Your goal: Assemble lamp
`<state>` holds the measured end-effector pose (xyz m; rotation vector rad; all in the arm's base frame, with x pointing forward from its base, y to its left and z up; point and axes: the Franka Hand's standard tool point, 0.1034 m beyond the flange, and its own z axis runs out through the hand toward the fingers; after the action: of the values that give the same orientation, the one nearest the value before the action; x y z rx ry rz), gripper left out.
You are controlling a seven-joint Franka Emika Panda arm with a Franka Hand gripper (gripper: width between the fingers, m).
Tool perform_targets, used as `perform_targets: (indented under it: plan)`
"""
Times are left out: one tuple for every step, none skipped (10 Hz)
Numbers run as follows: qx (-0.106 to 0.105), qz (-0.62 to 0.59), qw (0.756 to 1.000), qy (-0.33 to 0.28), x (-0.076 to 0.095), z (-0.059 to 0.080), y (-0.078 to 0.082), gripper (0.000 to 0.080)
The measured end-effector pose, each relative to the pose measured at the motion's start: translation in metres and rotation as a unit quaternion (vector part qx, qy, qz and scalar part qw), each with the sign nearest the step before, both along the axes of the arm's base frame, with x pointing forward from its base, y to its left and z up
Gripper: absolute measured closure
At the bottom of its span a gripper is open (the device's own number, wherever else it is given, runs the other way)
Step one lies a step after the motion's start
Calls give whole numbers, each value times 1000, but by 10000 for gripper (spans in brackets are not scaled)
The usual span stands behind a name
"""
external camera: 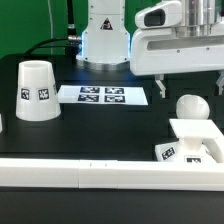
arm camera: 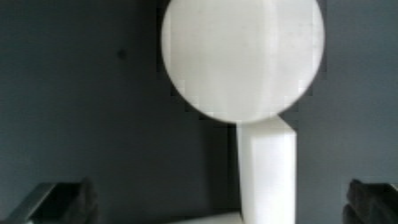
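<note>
The white ball-headed bulb point(external camera: 190, 107) is on the table behind the flat square base point(external camera: 203, 137) at the exterior view's right. My gripper point(external camera: 190, 84) hangs just above the bulb, open and empty. In the wrist view the bulb's round head point(arm camera: 240, 55) and the end of a white rail fill the middle. My dark fingertips point(arm camera: 54, 203) stand wide apart on either side of the rail and do not touch it; the gripper point(arm camera: 217, 205) is open. The tapered shade point(external camera: 37, 92) stands mouth down at the exterior view's left, with tags on its side.
The marker board point(external camera: 102, 95) lies flat on the black table between the shade and the base. A white ledge point(external camera: 60, 171) runs along the table's front edge. The robot's white pedestal point(external camera: 104, 40) stands at the back.
</note>
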<state>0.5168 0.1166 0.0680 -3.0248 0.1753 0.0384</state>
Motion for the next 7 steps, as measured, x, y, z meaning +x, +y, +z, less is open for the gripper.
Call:
perform_targets:
  plan:
    - [1,4,999,38,-5,-1,3,101]
    - [7,3,997,76,-10,-3,6,101]
    - [10,2,994,105,-13,-4,8,101]
    - [12,6,989,147,-16,-4,8,101]
    - [14,8,984,175,-15,-4,7,101]
    - [15,9,982,188,-13,-6,7,101]
    - [16,14,977,212,-18,-8,11,101]
